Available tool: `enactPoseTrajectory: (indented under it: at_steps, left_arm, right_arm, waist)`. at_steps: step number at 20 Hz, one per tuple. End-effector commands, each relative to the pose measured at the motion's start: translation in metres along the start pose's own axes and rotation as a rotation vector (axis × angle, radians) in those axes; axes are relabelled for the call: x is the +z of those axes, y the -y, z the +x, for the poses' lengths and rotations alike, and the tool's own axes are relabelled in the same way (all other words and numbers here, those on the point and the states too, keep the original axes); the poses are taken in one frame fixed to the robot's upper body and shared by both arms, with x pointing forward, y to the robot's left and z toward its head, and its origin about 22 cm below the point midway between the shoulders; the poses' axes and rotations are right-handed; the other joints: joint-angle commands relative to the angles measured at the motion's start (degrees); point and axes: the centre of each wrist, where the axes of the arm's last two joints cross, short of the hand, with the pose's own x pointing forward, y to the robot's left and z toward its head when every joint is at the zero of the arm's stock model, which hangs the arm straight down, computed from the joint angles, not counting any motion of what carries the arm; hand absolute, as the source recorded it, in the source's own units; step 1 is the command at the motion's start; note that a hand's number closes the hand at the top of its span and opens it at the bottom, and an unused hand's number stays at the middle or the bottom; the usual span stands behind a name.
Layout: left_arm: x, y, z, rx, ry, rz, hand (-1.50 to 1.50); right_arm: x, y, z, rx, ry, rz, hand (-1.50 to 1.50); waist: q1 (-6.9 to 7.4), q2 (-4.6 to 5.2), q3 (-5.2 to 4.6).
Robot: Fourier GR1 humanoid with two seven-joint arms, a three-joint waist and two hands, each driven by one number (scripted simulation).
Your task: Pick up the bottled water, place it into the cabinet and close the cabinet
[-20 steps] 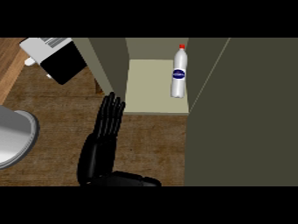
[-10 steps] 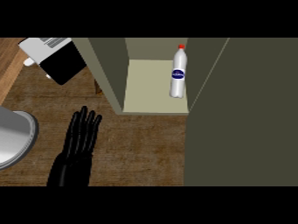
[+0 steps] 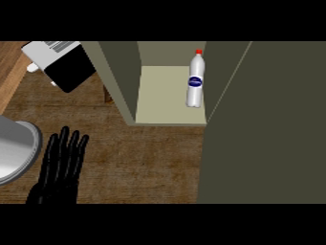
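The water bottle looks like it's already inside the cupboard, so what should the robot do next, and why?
Probably reach for the cabinet door and swing it shut. The bottled water already stands on the shelf, the door is open, and the one visible robot hand is empty with straight fingers.

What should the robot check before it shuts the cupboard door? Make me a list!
1. Bottle inside the cupboard: ok. The water bottle stands on the cupboard shelf, near its right side.
2. Bottle upright: ok, red cap on top.
3. Bottle let go: ok, no hand touches it.
4. Door still open: ok, it stands at the right with the shelf in view, so closing is left to do.
5. Left hand out of the doorway: ok. It lies open over the counter, low at the left, beside the grey round thing.
6. Right hand ready at the door: cannot tell, it is out of view.
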Motion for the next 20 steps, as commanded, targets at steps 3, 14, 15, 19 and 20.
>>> enactPoseTrajectory:
  at_steps: [3,14,15,19,20]
  left_arm:
    - [0.015,-0.012,0.009,-0.004,-0.015,0.003,-1.5]
    - [0.013,-0.043,0.024,-0.004,0.007,0.021,-1.5]
    - [0.016,-0.045,0.024,-0.018,0.001,0.015,-1.5]
    - [0.016,-0.052,0.03,0.002,-0.003,0.003,-1.5]
    - [0.021,-0.05,0.03,0.018,-0.014,-0.008,-1.5]
  right_arm:
    - [-0.024,-0.026,0.045,0.235,0.044,0.077,1.5]
    - [-0.077,-0.04,0.039,0.286,0.058,0.113,1.5]
    - [-0.081,-0.039,0.038,0.301,0.042,0.12,1.5]
    - [-0.094,-0.039,0.038,0.341,0.046,0.132,1.5]
    - [-0.098,-0.038,0.038,0.353,0.036,0.138,1.5]
  waist:
    - [0.89,-0.19,-0.15]
    - [1.02,-0.02,-0.2]
    - [1.42,-0.02,-0.26]
    - [1.61,0.17,-0.21]
    - [2.16,0.24,-0.23]
